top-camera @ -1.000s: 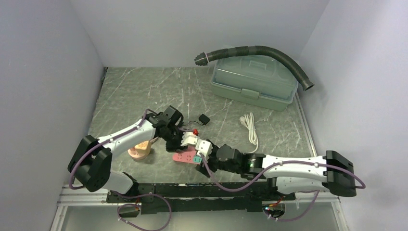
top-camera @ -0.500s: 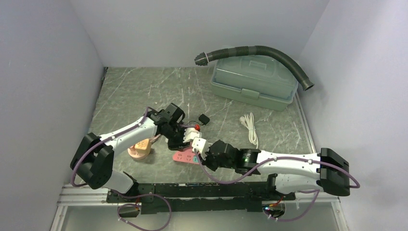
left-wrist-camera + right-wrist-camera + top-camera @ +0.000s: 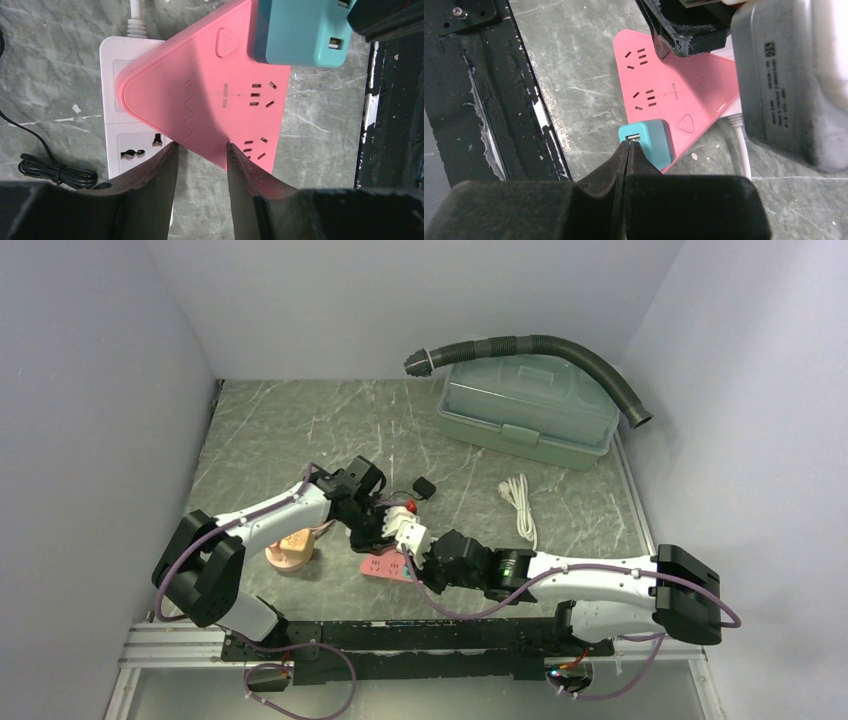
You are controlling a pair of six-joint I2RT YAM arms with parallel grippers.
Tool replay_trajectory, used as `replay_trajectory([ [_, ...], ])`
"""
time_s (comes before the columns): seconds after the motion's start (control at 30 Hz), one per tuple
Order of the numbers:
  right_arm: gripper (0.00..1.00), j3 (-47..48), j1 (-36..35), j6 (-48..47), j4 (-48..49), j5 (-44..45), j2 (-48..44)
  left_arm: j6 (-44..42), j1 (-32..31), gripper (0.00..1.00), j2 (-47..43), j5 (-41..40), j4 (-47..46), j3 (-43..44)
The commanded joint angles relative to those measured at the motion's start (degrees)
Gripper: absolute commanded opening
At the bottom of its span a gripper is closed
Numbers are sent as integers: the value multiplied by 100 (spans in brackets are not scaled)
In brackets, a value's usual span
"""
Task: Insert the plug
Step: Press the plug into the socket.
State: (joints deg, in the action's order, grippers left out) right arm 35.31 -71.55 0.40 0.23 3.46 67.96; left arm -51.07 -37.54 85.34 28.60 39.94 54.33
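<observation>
A teal plug [image 3: 300,32] [image 3: 649,142] stands on a corner of the pink triangular power strip [image 3: 378,566] [image 3: 210,95] [image 3: 674,95]. My right gripper [image 3: 628,143] [image 3: 420,562] is shut with nothing between its fingers, and its joined tips touch the plug's near end by the USB port. My left gripper [image 3: 200,147] [image 3: 385,537] is open over the strip's opposite edge. One fingertip overlaps the pink top, the other sits just off the edge. In the top view the right gripper partly hides the plug.
A white power strip [image 3: 130,125] with a red switch [image 3: 410,505] lies under the pink one. Farther off are a toolbox [image 3: 525,405], a black hose [image 3: 545,344], a white cable [image 3: 518,502], a peach round object [image 3: 290,552] and the black rail [image 3: 420,635].
My right gripper has shut and moved left up against the teal plug. The left gripper has shifted slightly along the pink strip and narrowed a little.
</observation>
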Motion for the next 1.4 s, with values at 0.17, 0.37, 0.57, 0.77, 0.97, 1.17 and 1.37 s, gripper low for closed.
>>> replay_trajectory([
  [0.17,0,-110,-8,111,466,11,57,168,-8,43,9,188,-79,-130],
  [0.37,0,11,-7,13,171,16,252,147,-8,42,9,156,-93,-105],
  [0.57,0,27,-8,-225,-161,148,438,79,-8,41,24,127,-73,-74],
  [0.77,0,77,16,-212,-431,366,638,-54,-17,39,27,122,-44,-108],
  [0.97,0,158,51,28,-505,375,882,-220,-24,37,-12,85,33,-157],
  [1.17,6,-117,58,195,-56,329,332,18,-24,42,-133,99,29,-106],
  [1.37,23,362,122,-250,193,449,-56,561,-4,62,-247,79,214,379],
])
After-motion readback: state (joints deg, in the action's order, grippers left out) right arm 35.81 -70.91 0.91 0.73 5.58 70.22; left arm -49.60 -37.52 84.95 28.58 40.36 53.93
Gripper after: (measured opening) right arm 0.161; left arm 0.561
